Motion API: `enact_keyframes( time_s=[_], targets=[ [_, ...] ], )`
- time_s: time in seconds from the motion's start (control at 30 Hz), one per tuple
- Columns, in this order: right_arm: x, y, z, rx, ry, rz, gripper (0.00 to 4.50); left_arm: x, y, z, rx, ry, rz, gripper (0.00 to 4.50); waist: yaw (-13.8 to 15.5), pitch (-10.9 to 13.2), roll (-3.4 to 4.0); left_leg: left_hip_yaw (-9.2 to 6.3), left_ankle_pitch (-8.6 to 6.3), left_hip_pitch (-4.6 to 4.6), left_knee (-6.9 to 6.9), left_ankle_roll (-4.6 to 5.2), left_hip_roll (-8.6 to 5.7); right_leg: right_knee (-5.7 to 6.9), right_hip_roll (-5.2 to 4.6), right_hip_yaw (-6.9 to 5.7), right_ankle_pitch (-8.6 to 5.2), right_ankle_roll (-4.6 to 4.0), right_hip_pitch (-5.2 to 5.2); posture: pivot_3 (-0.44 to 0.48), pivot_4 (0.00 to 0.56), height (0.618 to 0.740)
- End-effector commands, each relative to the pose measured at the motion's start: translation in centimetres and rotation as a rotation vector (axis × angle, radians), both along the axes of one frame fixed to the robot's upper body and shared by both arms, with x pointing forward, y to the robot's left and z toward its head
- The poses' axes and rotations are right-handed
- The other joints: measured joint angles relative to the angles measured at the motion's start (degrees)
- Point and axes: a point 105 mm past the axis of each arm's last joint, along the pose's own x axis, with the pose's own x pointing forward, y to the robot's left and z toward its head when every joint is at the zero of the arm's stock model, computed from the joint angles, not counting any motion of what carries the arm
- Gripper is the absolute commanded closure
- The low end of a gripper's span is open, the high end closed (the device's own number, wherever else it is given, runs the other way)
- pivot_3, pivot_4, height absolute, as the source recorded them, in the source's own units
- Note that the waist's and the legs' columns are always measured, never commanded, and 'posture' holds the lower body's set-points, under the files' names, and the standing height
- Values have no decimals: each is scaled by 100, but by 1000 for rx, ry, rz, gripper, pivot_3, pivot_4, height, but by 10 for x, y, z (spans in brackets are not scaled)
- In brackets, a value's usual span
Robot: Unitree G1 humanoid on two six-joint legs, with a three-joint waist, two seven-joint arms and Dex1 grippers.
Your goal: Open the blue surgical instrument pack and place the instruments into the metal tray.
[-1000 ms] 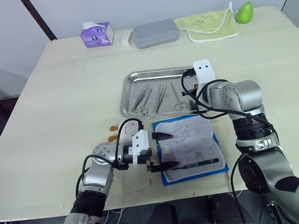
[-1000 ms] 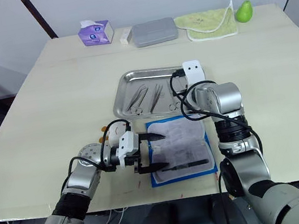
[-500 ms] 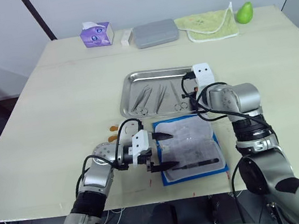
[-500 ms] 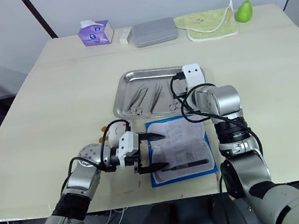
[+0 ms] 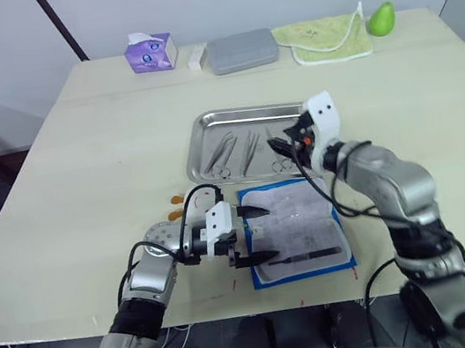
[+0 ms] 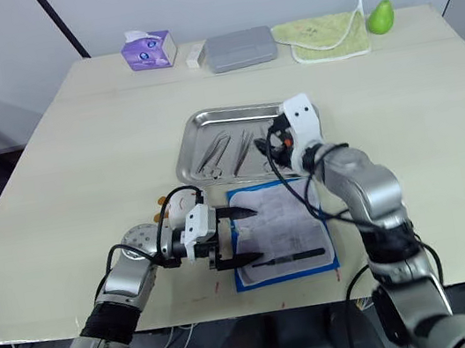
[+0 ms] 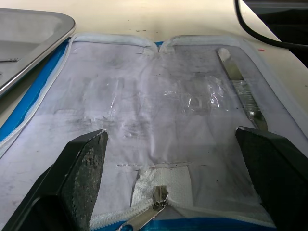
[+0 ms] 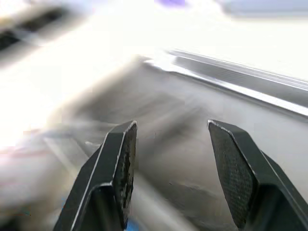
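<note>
The blue surgical instrument pack (image 5: 293,229) lies unzipped and spread flat near the table's front edge, just in front of the metal tray (image 5: 249,142), its whitish inner sheet facing up. Several instruments (image 5: 247,151) already rest in the tray: scissors and forceps or tweezers, about 4 or 5, though the exact count is hard to tell. 1 slender tool (image 5: 311,254) lies on the sheet along the pack's near edge; the left wrist view shows it as a flat handle (image 7: 242,91) beside the seam. So the transfer step looks nearly finished, with this last piece to go. The left gripper (image 5: 255,234) hovers low over the pack's left edge, fingers spread wide and empty, straddling the zipper pull (image 7: 153,211). The right gripper (image 8: 173,175) is at the tray's near right corner, its fingers parted with nothing between them. The next move probably calls for 1 gripper to lower onto the remaining tool, pinch the thin handle off the slippery sheet, and carry it to the tray.
</note>
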Motion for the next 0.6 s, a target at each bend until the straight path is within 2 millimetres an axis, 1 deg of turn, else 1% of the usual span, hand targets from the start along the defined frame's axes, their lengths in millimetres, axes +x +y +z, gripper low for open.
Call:
enact_keyframes(
  time_s=[0.03, 0.07, 0.1, 0.17, 0.23, 0.27, 0.3, 0.4, 0.43, 0.5, 0.53, 0.6],
  targets=[
    [-29, -13, 12, 3, -104, 175, 2063, -8, 8, -24, 65, 95, 24, 0, -9, 5, -9, 4, 0, 3, 3, 0, 0, 0, -1, 3, 0, 1, 1, 0, 150, 740],
    [-36, -17, 10, 0, -104, 223, 2063, -8, 8, -24, 66, 96, 25, 0, -11, 6, -10, 7, 0, 3, 4, 0, 0, 0, -1, 6, 0, 1, 2, 0, 150, 740],
    [-42, -22, 8, -9, -103, 258, 1789, -8, 9, -25, 67, 97, 25, 0, -11, 6, -10, 8, 0, 4, 6, 0, 0, 0, 0, 8, 0, 1, 2, 0, 150, 740],
    [-58, -31, -3, -76, -90, 353, 1244, -8, 9, -25, 67, 98, 25, 0, -11, 7, -10, 7, 0, 7, 5, 0, 4, 1, 7, 8, -1, -1, 2, 0, 150, 740],
    [-80, -46, -14, -156, -67, 474, 280, -7, 9, -25, 67, 98, 24, 0, -7, 9, -11, 7, 0, 9, 4, 0, 9, 1, 15, 9, -1, -2, 2, 0, 150, 740],
    [-88, -54, -18, -188, -53, 515, 126, -7, 9, -25, 67, 99, 24, 0, 36, 14, -4, 8, 0, 8, 4, 0, 8, 1, 15, 10, -1, -2, 2, 0, 150, 740],
    [-93, -59, -20, -208, -44, 540, 27, -7, 10, -25, 67, 99, 24, 0, 45, 17, -15, 5, 0, 1, 5, 0, 0, -2, 6, 1, -1, 0, 3, 0, 150, 740],
    [-101, -73, -24, -268, -40, 578, 27, -7, 10, -25, 69, 99, 22, 0, 4, 25, -26, 10, 0, 8, 6, 0, 0, -6, 2, 9, -3, 5, 8, 0, 150, 740],
    [-104, -86, -26, -307, -32, 582, 27, -6, 11, -25, 71, 97, 21, 0, 10, 28, -29, 14, 0, 10, 6, 0, 2, -5, 3, 14, -3, 5, 9, 0, 150, 740],
    [-109, -105, -28, -360, -17, 583, 27, -6, 11, -25, 73, 96, 20, 0, 16, 31, -35, 9, 0, 12, 9, 0, 3, -5, 7, 9, -4, 6, 12, 0, 150, 740],
    [-110, -111, -28, -378, -13, 583, 27, -6, 11, -22, 70, 89, 18, 0, 17, 31, -35, 10, 0, 13, 10, 0, 4, -5, 7, 10, -4, 6, 13, 0, 150, 740],
    [-113, -117, -27, -392, -9, 579, 27, -4, 12, -18, 68, 85, 18, 0, 17, 34, -40, 11, 0, 13, 10, 0, 4, -6, 7, 11, -4, 6, 14, 0, 150, 740]
  ],
)
